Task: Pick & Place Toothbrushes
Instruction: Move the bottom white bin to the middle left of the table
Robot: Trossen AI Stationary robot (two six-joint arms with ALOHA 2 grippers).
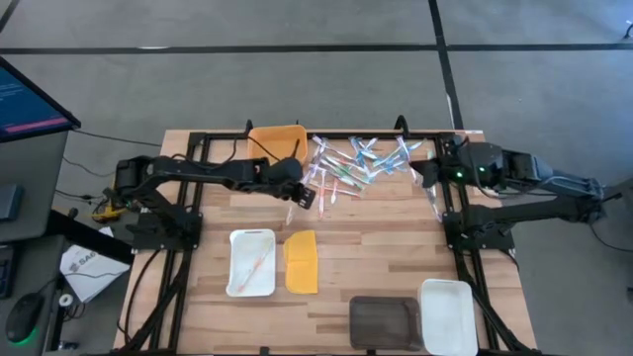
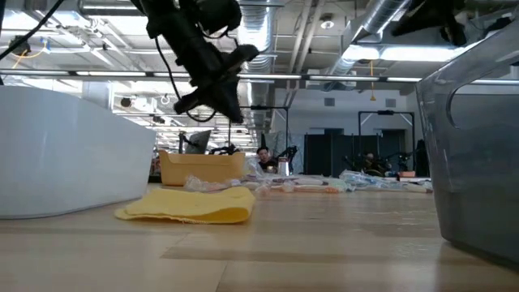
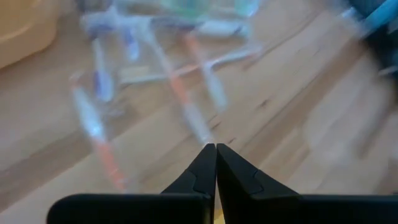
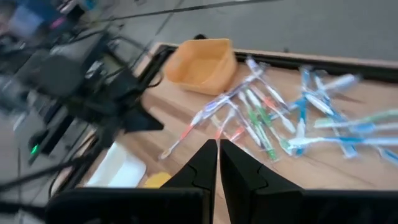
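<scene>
left arm: reaches from the left edge toward the middle of the high view | left gripper [image 1: 305, 198]: fingers pressed together, holds nothing | right arm: folded at the right side | right gripper [image 1: 427, 176]: fingers pressed together, holds nothing

Our two dark arms, matt black throughout.
We see black jointed links on the left arm [image 1: 198, 173] and right arm [image 1: 534, 178], a green light glowing on the right one, and wedge-shaped black fingers [image 3: 202, 177].
</scene>
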